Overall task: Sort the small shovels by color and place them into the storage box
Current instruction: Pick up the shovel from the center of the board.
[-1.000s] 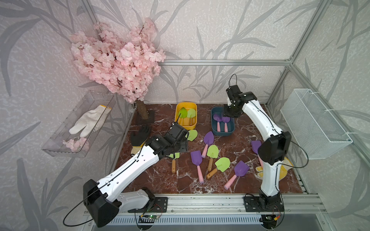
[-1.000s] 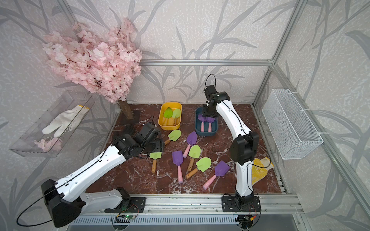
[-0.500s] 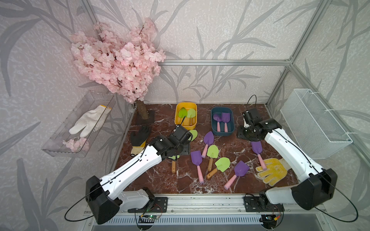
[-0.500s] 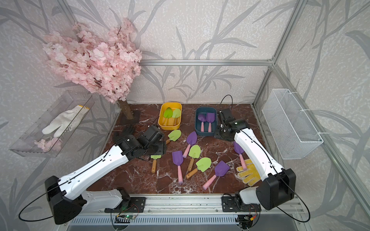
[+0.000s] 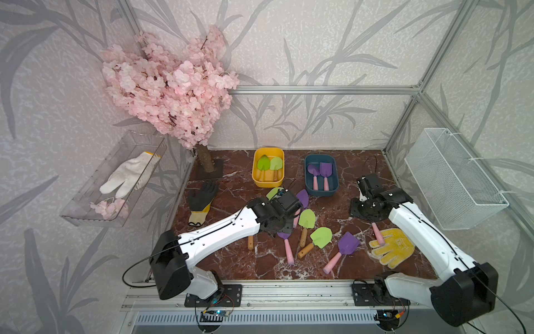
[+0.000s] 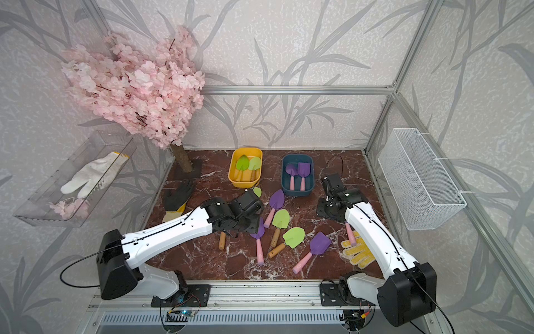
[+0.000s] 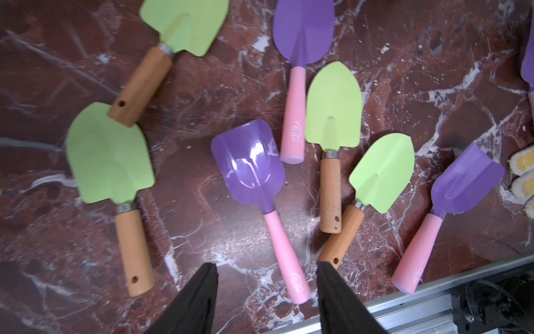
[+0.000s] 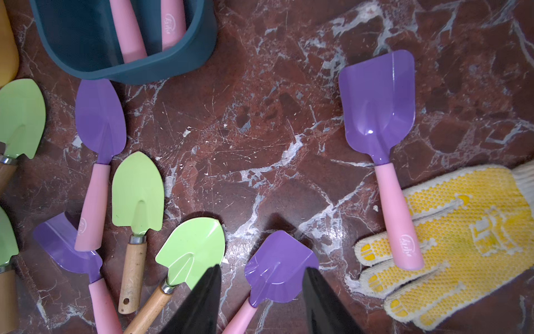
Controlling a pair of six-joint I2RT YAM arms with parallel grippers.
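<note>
Two green small shovels lie in the yellow storage box, and two purple ones in the blue box. Several more lie loose on the marble floor, among them a green one and a purple one. My left gripper hangs open above a purple shovel's pink handle, holding nothing. My right gripper is open above a purple blade, apart from it. Another purple shovel rests with its handle on a yellow glove. In both top views the wrists hide the jaws.
A yellow dotted glove lies at the right front and a black glove at the left. A pink blossom tree stands at the back left. A clear shelf with a white glove and a wire basket hang on the side walls.
My right arm swung from over the blue box to the right and came down a little, still well above the floor. My left arm shifted right over the loose shovels, and its jaws narrowed somewhat.
</note>
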